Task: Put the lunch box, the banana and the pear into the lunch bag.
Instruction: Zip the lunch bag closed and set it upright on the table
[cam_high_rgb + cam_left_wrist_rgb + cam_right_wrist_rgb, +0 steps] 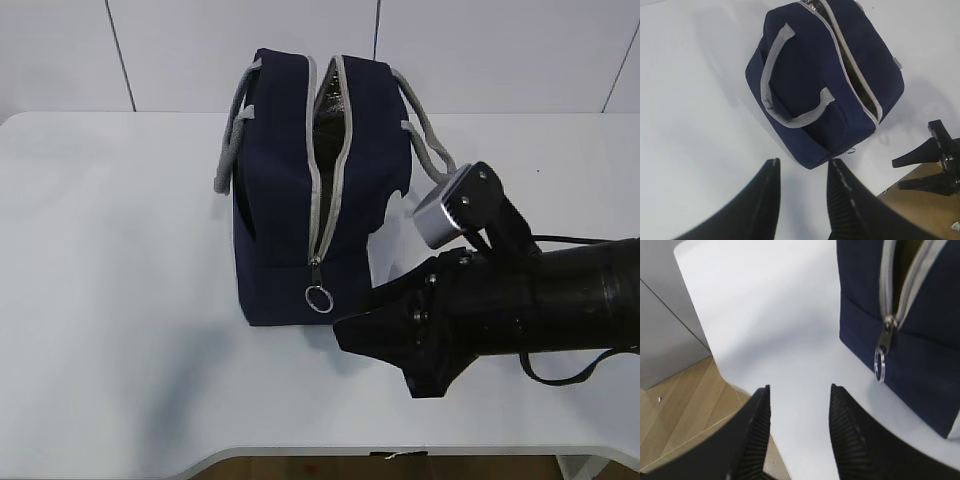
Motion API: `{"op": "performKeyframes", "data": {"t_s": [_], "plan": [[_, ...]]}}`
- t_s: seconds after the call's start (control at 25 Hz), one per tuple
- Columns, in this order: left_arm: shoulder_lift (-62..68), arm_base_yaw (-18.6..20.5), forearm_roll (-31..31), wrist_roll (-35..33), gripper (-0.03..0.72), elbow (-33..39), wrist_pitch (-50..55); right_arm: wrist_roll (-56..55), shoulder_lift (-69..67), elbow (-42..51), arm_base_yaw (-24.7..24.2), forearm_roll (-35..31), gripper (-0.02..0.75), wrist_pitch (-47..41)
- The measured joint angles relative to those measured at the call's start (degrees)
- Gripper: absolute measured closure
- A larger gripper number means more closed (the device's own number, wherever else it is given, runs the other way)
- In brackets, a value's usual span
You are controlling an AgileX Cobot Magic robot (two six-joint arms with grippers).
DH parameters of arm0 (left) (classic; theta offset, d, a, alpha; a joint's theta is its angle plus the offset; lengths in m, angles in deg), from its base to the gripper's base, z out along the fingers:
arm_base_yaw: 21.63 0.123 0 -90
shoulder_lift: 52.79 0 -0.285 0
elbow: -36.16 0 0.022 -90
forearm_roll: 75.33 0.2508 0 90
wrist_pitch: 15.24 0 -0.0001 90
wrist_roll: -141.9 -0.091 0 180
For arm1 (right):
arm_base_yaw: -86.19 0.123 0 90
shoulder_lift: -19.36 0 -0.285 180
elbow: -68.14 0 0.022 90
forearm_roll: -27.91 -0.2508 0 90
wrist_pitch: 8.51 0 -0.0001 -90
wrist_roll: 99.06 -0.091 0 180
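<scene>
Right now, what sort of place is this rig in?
Probably a lab or test cell, not a home. A bare white table carries only the navy lunch bag, plain white panelled walls stand behind it, and wood-look flooring shows past the table edge.

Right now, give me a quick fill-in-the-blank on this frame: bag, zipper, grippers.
1. The boxy navy-blue fabric lunch bag stands on the white table with its grey zipper ____.
2. The metal ring pull hangs at the bag's end facing the ____ gripper.
3. Both the left gripper and the right one hold ____.

Missing: open; right; nothing
</scene>
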Motion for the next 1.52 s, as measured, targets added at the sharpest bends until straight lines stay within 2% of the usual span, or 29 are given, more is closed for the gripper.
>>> {"op": "performKeyframes", "data": {"t_s": [0.52,0.76,0.88,1.52], "plan": [[0.0,0.0,0.0,0.0,0.443,0.0,0.1,0.9,-2.5,-0.1,0.0,-0.2,0.408,6.6],[0.0,0.0,0.0,0.0,0.443,0.0,0.1,1.1,-3.1,-2.2,0.0,-0.2,0.307,6.1],[0.0,0.0,0.0,0.0,0.443,0.0,0.1,1.1,-5.1,-3.5,0.0,-0.2,0.285,6.1],[0.0,0.0,0.5,0.0,0.443,0.0,0.1,2.2,-15.2,-10.1,0.0,-0.3,0.276,6.0]]}}
